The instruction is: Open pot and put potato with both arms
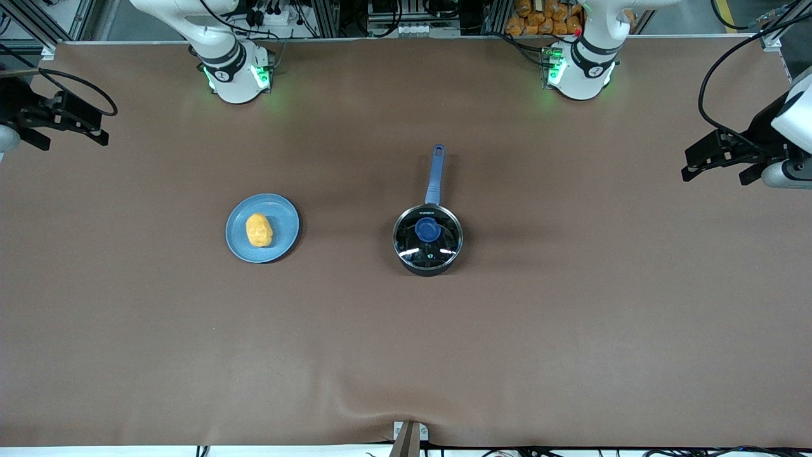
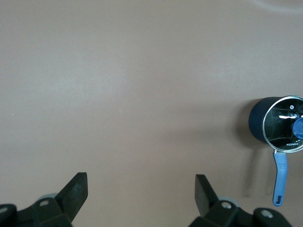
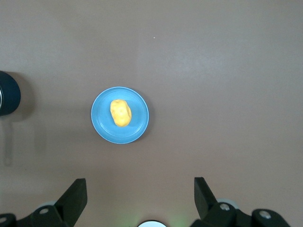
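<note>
The potato (image 1: 259,230) is seen on a blue plate (image 1: 283,219), well apart from the lidded pot (image 1: 427,239), toward the right arm's end. Rim lettering cannot be read. The left gripper (image 2: 141,189) and right gripper (image 3: 140,193) are held spread, empty, above the table edges.

Both arms are waiting, raised at the table's ends — the left gripper (image 1: 713,158) is hanging over its own end, fingers (image 2: 75,191) spread wide; the right gripper (image 1: 66,124) is doing likewise, fingers (image 3: 75,198) parted.
</note>
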Available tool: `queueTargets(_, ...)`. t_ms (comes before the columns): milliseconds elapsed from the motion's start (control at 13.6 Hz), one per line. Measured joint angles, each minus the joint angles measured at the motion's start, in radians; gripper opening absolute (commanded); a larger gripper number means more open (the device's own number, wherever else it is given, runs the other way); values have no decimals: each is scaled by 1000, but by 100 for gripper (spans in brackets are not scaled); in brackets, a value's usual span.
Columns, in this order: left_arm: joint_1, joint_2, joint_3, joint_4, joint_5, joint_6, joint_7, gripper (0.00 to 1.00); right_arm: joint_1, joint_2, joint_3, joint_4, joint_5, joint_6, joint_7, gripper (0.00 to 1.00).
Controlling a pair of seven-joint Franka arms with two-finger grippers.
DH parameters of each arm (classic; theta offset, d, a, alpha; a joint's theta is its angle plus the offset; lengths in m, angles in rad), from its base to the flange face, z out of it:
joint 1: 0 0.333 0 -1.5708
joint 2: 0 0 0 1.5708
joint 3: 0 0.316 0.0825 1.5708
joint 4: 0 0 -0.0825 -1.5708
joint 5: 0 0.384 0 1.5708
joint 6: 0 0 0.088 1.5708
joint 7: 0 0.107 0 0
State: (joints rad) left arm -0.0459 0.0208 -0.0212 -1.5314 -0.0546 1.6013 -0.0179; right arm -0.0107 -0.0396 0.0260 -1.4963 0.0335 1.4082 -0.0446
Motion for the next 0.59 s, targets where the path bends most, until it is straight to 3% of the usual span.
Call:
queueTargets(294, -11, 6, -11, -9, -1, 0, -29, 100, 0, 1, 0, 0, 0, 0, 0, 100)
queueTargets(587, -88, 82, -106, -22, -1, 59, -245, 100, 0, 2, 0, 0, 0, -1, 0, 100)
